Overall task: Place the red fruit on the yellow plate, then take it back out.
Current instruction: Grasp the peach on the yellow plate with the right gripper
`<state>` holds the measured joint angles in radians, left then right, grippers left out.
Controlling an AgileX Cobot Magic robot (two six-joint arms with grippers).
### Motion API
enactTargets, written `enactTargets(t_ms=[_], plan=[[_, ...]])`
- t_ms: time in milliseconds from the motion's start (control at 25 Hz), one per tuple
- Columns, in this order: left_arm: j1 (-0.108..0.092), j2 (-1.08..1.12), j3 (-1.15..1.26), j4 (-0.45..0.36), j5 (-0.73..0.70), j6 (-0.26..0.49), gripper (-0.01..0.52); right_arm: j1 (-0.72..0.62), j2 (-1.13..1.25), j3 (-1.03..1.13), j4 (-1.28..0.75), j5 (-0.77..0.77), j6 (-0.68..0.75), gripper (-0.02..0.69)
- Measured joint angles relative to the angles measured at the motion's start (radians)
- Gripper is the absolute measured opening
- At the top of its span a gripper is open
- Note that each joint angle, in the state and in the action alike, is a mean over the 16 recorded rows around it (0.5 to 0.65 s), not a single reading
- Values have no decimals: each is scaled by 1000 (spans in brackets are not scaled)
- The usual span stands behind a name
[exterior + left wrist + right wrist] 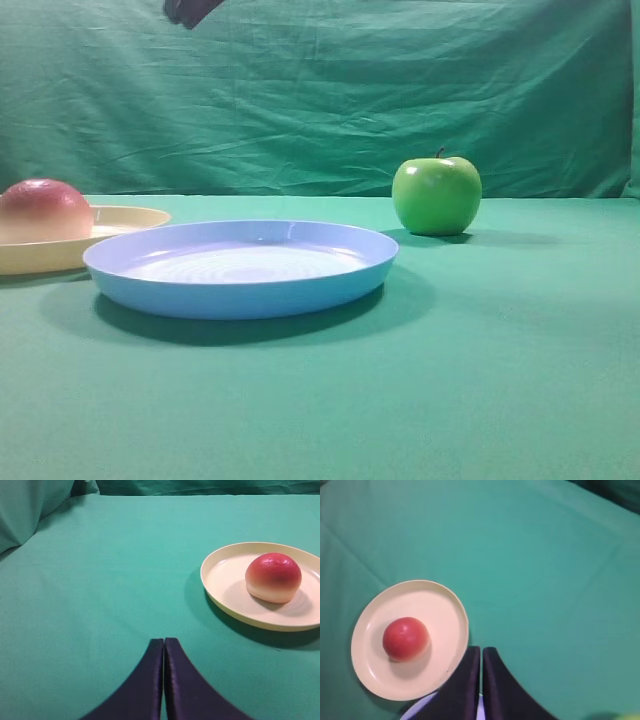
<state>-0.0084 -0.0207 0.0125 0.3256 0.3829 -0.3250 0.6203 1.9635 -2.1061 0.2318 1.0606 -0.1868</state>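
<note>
The red fruit [405, 638] sits on the yellow plate [445, 605] — smooth, round, probably light; grasp its sides. Both claws, left claw [163, 645] and right claw [481, 652], closed, empty.

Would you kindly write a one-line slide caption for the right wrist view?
Shut right hand hovering above the red fruit resting on the yellow plate, green cloth all around.

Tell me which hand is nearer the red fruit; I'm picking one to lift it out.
Probably the left. The left hand, shut, sits low beside the yellow plate holding the red fruit. The right hand, shut, hangs well above it.
</note>
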Motion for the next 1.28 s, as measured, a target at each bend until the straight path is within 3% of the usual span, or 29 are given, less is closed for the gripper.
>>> enactTargets(t_ms=[720,1080,1280], plan=[[0,0,0,0,0,0,0,-6,-584,477,-130,79,148,0],[0,0,0,0,0,0,0,-9,-723,559,-183,168,234,0],[0,0,0,0,0,0,0,-17,-802,610,-219,113,283,0]])
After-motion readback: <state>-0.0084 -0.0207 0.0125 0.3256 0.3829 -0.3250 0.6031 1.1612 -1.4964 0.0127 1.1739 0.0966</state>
